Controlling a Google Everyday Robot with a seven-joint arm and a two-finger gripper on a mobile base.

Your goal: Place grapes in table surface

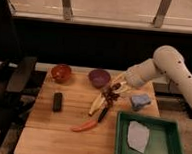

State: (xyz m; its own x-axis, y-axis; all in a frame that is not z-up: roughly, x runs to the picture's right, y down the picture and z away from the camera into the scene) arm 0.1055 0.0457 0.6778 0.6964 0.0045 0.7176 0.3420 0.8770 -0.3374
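Note:
The grapes [112, 93], a small dark reddish bunch, are at the tip of my gripper [117, 88], over the table surface [64, 141] and right over the upper end of a banana. The gripper comes in from the right on the white arm [165, 67] and is shut on the grapes. It sits to the lower right of the purple bowl. I cannot tell whether the bunch touches the banana or the wood.
A banana [97, 105] and an orange carrot [84, 125] lie mid-table. A purple bowl [99, 77] and a red-brown bowl [61, 72] stand at the back. A black block [58, 101] lies on the left, a blue sponge [140, 101] on the right. A green tray [170, 147] holds a white cloth [137, 136].

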